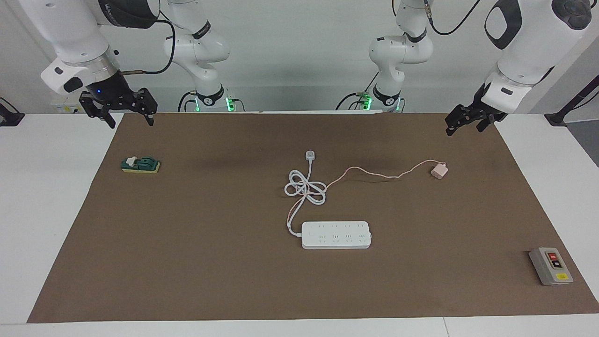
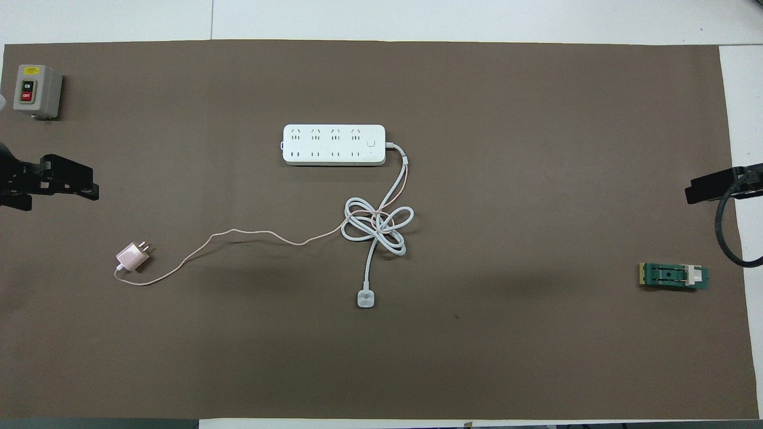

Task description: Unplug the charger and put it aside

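The pale pink charger (image 1: 439, 171) lies loose on the brown mat toward the left arm's end, nearer to the robots than the white power strip (image 1: 337, 234). In the overhead view the charger (image 2: 132, 257) shows its bare prongs. Its thin pink cable (image 2: 250, 233) runs across the mat to the coiled white cord (image 2: 378, 223) and on toward the power strip (image 2: 334, 145). No plug sits in the strip's sockets. My left gripper (image 1: 464, 126) hangs open and empty above the mat's edge, apart from the charger. My right gripper (image 1: 128, 119) hangs open and empty at the right arm's end.
The strip's small white plug (image 1: 310, 155) lies on the mat nearer to the robots than the coil. A grey switch box (image 1: 551, 266) sits at the left arm's end, farther from the robots. A green block (image 1: 140, 164) sits at the right arm's end.
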You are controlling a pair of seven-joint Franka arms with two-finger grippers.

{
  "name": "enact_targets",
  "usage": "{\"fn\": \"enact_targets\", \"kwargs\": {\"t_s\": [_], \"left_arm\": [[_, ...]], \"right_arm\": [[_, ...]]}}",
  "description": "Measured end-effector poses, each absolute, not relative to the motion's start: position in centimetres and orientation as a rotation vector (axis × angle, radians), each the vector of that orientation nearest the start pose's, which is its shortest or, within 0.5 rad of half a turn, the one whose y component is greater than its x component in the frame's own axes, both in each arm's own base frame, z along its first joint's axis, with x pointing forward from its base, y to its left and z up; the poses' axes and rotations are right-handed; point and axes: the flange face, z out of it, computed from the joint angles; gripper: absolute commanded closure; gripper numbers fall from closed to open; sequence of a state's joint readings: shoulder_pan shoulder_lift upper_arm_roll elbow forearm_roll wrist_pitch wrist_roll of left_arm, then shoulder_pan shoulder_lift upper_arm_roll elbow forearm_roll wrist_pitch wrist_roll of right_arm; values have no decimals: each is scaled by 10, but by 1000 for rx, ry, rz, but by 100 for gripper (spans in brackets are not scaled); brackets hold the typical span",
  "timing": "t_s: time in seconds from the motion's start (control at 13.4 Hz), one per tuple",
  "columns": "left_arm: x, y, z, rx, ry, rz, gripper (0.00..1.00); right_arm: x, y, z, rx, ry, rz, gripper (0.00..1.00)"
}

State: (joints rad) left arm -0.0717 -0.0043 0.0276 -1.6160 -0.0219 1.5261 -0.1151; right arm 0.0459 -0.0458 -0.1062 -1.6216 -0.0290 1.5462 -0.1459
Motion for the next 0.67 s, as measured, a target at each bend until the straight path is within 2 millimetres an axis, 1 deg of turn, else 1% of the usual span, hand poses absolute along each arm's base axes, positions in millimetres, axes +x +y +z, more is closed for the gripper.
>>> {"fn": "enact_targets", "kwargs": {"t_s": [0.37, 0.67], "left_arm": [[544, -27, 604, -3152, -107, 134, 0], [544, -30, 604, -3154, -61, 135, 0]], "right_arm": [[536, -35, 623, -3148, -138, 49, 0], [536, -33, 623, -3137, -138, 47, 0]]}}
